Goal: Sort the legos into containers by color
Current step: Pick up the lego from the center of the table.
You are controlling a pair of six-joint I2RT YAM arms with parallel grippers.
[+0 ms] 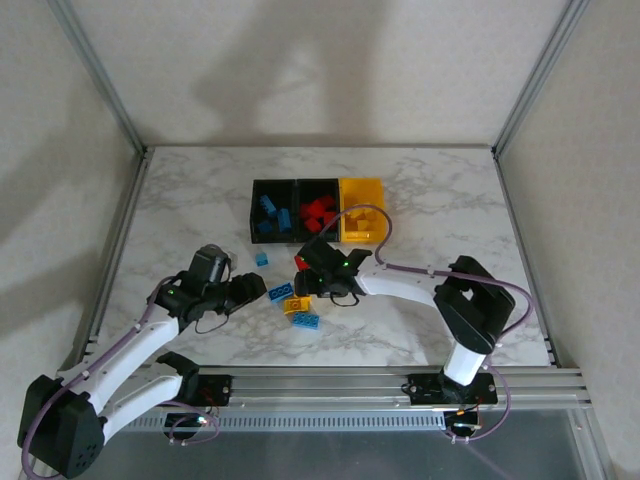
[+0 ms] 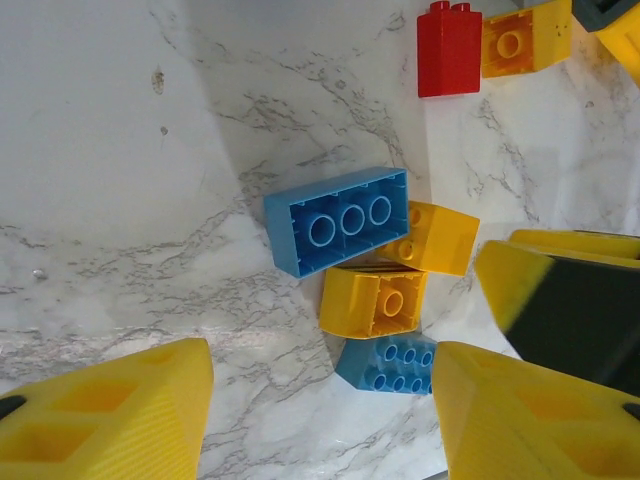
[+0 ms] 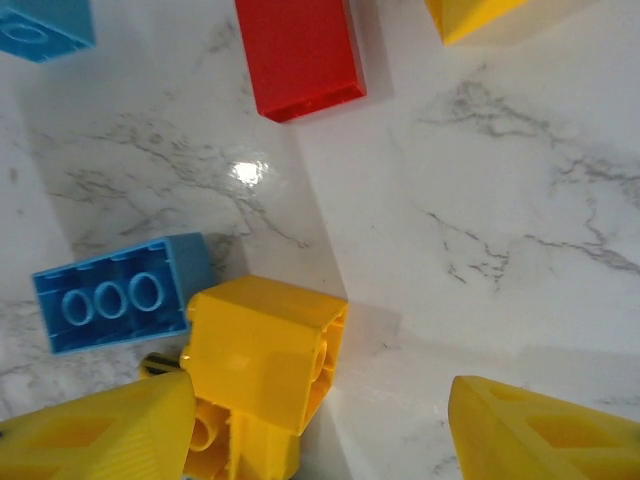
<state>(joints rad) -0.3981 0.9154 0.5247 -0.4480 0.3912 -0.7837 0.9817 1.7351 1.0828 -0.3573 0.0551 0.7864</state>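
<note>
The containers stand in a row at the back: a black bin [image 1: 254, 212] with blue legos, a black bin [image 1: 318, 186] with red ones, and a yellow bin [image 1: 362, 188]. Loose legos lie in a cluster on the table: an upturned blue brick [image 2: 340, 220], two yellow bricks [image 2: 435, 238] [image 2: 372, 302], a studded blue brick [image 2: 390, 365] and a red brick [image 2: 448, 50]. My left gripper [image 2: 320, 400] is open just left of the cluster, nothing between its fingers. My right gripper [image 3: 320, 420] is open over the cluster; a yellow brick [image 3: 265, 360] lies against its left finger [image 3: 100, 435].
A lone small blue brick [image 1: 262, 259] sits on the marble table [image 1: 420, 330] in front of the bins. The two grippers are close together over the cluster. Frame posts and walls border the table.
</note>
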